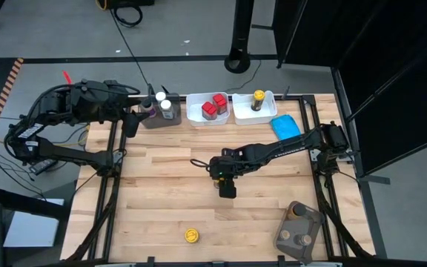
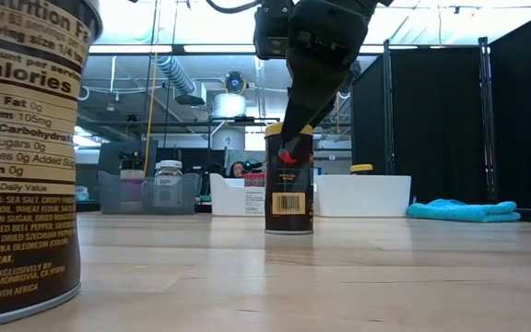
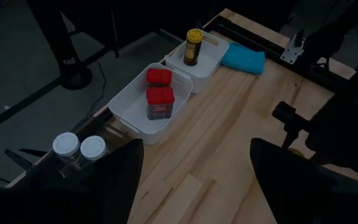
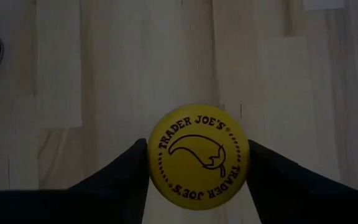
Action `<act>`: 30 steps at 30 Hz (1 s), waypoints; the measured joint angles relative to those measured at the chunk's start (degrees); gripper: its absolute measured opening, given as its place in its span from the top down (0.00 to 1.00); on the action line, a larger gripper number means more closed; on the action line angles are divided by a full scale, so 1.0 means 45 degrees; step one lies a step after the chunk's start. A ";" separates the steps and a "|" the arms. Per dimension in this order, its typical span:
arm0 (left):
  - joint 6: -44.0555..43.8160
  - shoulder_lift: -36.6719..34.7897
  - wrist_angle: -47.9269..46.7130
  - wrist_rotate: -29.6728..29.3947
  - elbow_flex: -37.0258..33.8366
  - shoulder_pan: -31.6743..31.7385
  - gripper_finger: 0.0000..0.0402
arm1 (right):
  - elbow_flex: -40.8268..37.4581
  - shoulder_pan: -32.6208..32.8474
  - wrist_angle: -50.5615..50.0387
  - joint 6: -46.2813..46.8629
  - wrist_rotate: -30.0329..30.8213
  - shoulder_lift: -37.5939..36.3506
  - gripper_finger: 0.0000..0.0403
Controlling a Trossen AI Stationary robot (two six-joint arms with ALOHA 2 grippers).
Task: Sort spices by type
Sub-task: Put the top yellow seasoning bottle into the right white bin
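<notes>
The right gripper point(image 4: 197, 163) was at the middle of the table point(image 1: 161, 193), pointing down. Its 2 dark fingers point(image 4: 120, 174) sat on each side of a jar with a yellow lid point(image 4: 197, 152) and pinched it. In the low view, the jar stood upright on the wood with the gripper coming down on its top point(image 2: 289, 189).

Another yellow-lid jar point(image 1: 191, 236) stood alone near the front edge, well apart from the gripper. A grey bin point(image 1: 299, 230) at the front right corner held a few jars.

Along the back edge were 2 white tubs. One tub point(image 1: 199, 115) held 2 red-cap jars point(image 1: 213, 105). The other tub point(image 1: 267, 113) held 1 yellow-lid jar point(image 1: 258, 99). A blue cloth point(image 1: 286, 127) lay just beside that tub.

The left gripper point(image 1: 130, 115) waited at the back left, its fingers spread wide. It was near a grey bin point(image 1: 154, 119) with 2 white-cap jars point(image 1: 165, 104).
</notes>
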 joint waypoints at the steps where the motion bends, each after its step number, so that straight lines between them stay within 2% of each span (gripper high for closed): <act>1: 0.0000 0.0000 0.0000 0.0000 0.0000 0.0000 0.25 | 0.0000 0.0000 -0.0003 0.0190 0.0131 0.0000 0.43; 7: -0.0005 0.0000 0.0000 -0.0005 0.0000 0.0000 0.25 | 0.0367 -0.0141 -0.0515 0.0315 0.0561 -0.0063 0.43; 14: -0.0013 0.0005 0.0000 -0.0025 0.0000 0.0000 0.25 | 0.1753 -0.0947 -0.1863 -0.0874 0.0646 -0.0161 0.43; 22: -0.0024 0.0005 0.0032 -0.0044 0.0000 0.0000 0.25 | 0.4295 -0.2688 -0.4674 -0.3108 0.0907 -0.0304 0.43; 30: -0.0019 0.0005 0.0039 -0.0039 0.0000 0.0000 0.25 | 0.6286 -0.5017 -0.6415 -0.4829 0.0941 -0.0530 0.43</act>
